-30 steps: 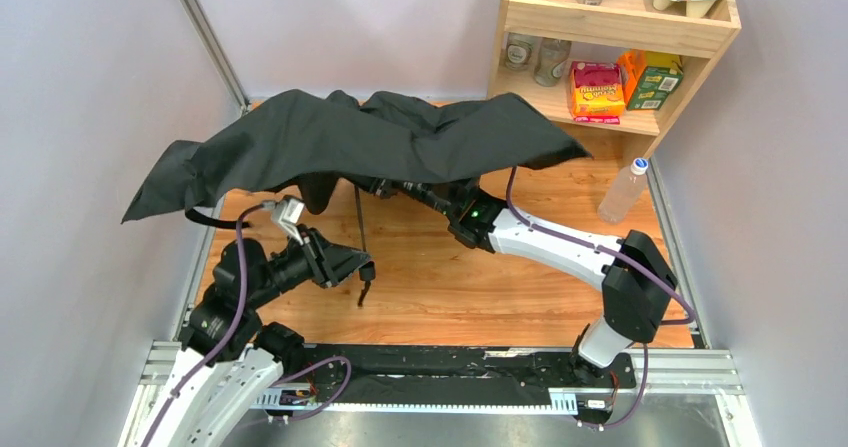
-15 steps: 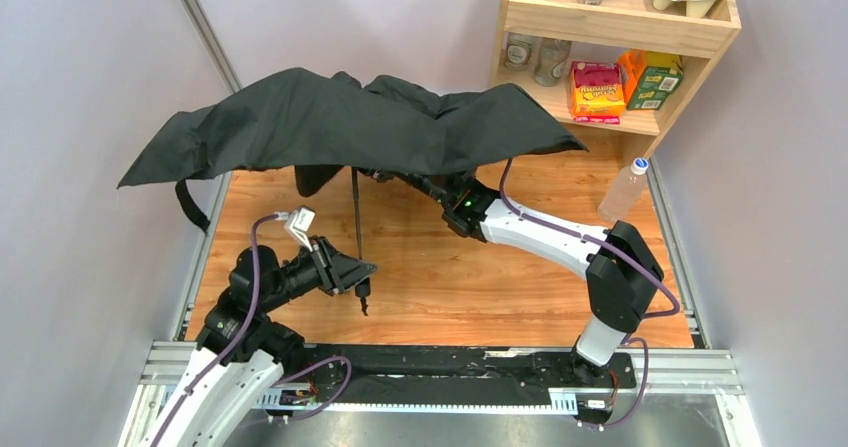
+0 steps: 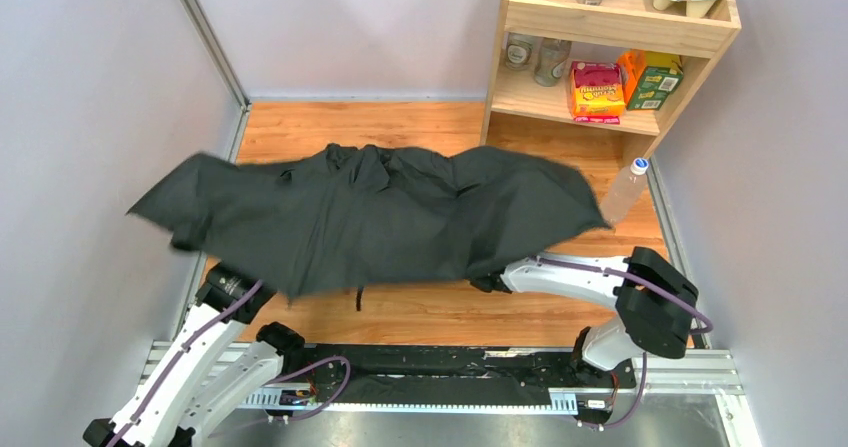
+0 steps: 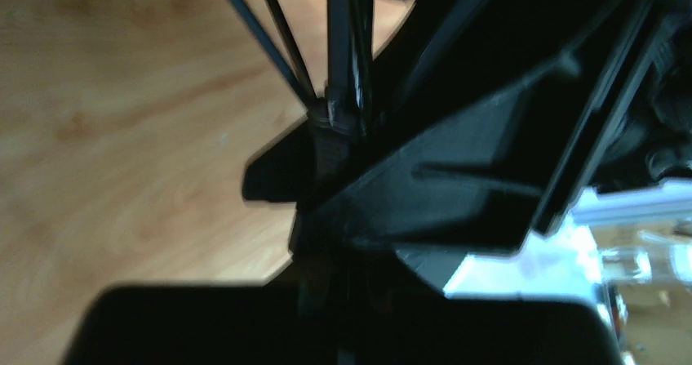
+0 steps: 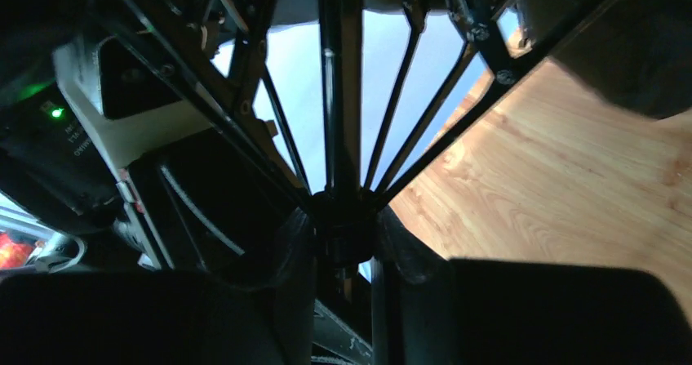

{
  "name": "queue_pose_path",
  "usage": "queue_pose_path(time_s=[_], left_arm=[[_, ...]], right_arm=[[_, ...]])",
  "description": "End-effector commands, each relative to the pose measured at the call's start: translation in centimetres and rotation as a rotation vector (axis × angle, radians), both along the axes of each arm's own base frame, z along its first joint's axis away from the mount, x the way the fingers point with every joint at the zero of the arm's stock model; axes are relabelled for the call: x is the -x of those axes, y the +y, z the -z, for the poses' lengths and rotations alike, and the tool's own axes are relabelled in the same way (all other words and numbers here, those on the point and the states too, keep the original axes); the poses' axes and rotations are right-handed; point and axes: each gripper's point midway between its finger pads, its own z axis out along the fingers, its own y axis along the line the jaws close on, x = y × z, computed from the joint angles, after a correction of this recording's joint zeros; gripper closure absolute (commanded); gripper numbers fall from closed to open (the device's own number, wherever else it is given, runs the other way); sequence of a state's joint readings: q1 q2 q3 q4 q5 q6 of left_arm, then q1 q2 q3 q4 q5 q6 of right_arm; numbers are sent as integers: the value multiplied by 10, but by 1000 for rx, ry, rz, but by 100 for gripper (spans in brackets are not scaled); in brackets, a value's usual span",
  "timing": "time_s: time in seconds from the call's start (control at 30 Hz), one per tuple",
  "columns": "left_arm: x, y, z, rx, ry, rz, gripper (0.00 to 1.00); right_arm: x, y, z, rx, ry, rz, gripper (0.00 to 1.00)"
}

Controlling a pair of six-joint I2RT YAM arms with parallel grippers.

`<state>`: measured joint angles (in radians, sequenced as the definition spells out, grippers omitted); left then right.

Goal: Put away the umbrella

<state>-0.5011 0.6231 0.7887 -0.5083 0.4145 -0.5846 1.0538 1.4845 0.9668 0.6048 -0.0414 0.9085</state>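
right tool (image 5: 347,247): closed narrow on the umbrella's sliding hub (image 5: 343,222), with a finger (image 5: 291,247) against each side of it.
left tool (image 4: 326,242): dark and blurred in its own view. the shaft runs down toward it. it is closed, but i cannot tell whether it grips anything.
umbrella (image 3: 380,222): the canopy is spread wide from left to right above the near half of the surface (image 3: 400,127), and hides both my tools from above.
shaft (image 5: 339,95): it runs across in front of my right wrist camera, up the middle of that view.
ribs (image 5: 445,108): they fan out from the hub on every side.
relation that matters: the long axis is the shaft, and it lies across my right tool, not in line with it.
nearer arm: the right, since it is already on the hub.
next move, as i judge it: slide the hub along the shaft to fold the canopy.
risk: the bottle (image 3: 622,189) stands just beside the canopy's right edge, so a swing could tip it.
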Motion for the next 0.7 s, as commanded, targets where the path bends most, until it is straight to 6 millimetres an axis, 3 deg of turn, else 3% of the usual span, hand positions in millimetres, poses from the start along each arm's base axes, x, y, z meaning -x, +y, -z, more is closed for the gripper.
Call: queue_pose_path(time_s=[0.0, 0.13, 0.2, 0.27, 0.3, 0.33, 0.37, 0.4, 0.53, 0.6, 0.67], left_arm=[[-38, -1, -55, 89, -213, -92, 100], [-33, 4, -61, 103, -233, -102, 100], [-24, 1, -57, 108, -219, -64, 100], [-15, 1, -41, 96, -165, -42, 84], [-8, 3, -34, 87, -144, -33, 63], [-2, 6, -19, 59, -94, -33, 49], [4, 10, -16, 59, -92, -35, 38], [11, 12, -1, 46, -42, -36, 34], [53, 16, 18, 105, 38, 35, 33], [78, 14, 15, 165, 48, 107, 32], [104, 15, -5, 232, -6, 192, 36]], right_arm=[[33, 18, 33, 56, -6, -77, 100], [19, 8, 19, 24, -15, -15, 100], [3, -2, 9, -3, -26, 42, 100], [-9, -11, -3, -32, -34, 39, 100], [-16, -14, -9, -41, -40, 43, 100], [-26, -19, -14, -43, -52, 60, 100], [-34, -22, -19, -44, -63, 72, 100], [-43, -26, -26, -46, -80, 83, 100], [-76, -38, -44, -28, -131, 97, 100], [-89, -45, -44, -8, -154, 98, 100], [-90, -48, -41, 29, -221, 70, 100]])
